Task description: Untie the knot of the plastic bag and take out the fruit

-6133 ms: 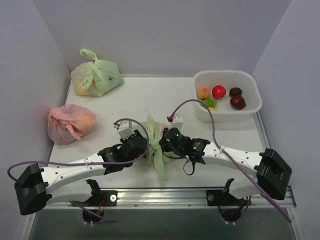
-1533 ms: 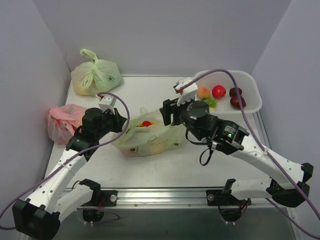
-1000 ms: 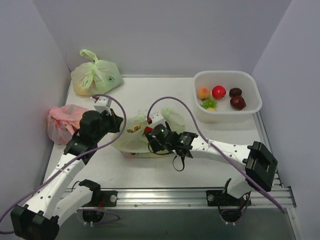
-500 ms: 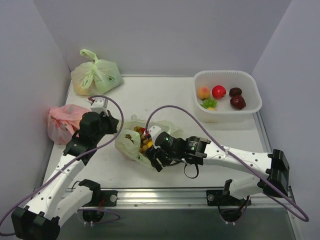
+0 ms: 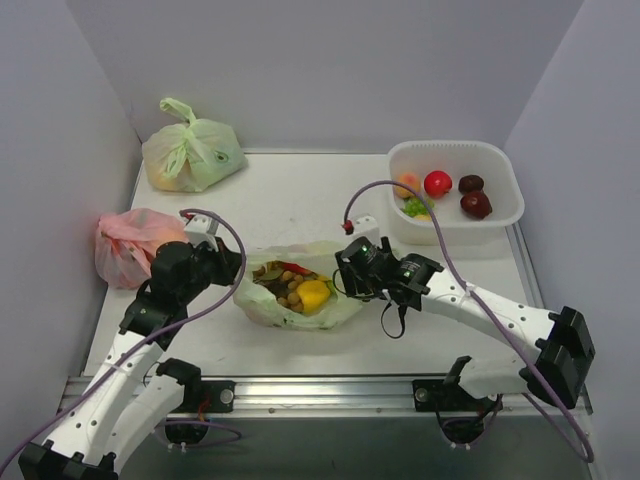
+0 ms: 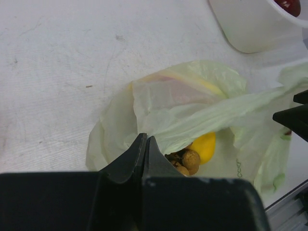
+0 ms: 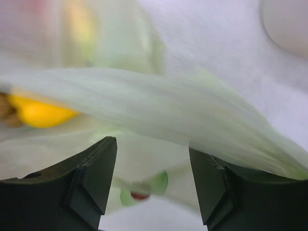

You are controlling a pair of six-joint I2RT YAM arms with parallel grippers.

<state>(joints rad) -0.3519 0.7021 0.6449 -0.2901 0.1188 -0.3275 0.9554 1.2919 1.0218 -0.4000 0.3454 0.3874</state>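
Status: the plastic bag point(image 5: 262, 306) lies on the table point(image 5: 300, 190) with its mouth open and facing up. No knot shows anywhere on it, so I read the untie step as done. The fruit sits inside the bag: yellow fruit point(image 5: 313, 293) mid-mouth, tan berry cluster point(image 5: 285, 287) toward the bag's left side. The left gripper point(image 6: 145, 140) is at the bag's left rim, clenched, and looks pinched on the film there; the wrist view doesn't show how much film is caught. The right gripper point(image 7: 150, 147) is at the bag's right rim, jaws spread wide and nothing held, and a stretched band of bag film runs straight across its front. Risks: 1) the right gripper closes from here and gets film instead of fruit, then a lift drags the whole bag and tips the contents out. 2) The left pinch is on thin slick film, so a pull from the bag's right side could slip it or tear the rim, and the mouth collapses over the fruit. 3) The yellow fruit looks smooth and rounded, so an off-centre squeeze probably squirts it deeper into the bag. The white tub point(image 5: 505, 220), beyond the bag's right side, seems to be the drop spot, and a weak grasp likely drops short of it.
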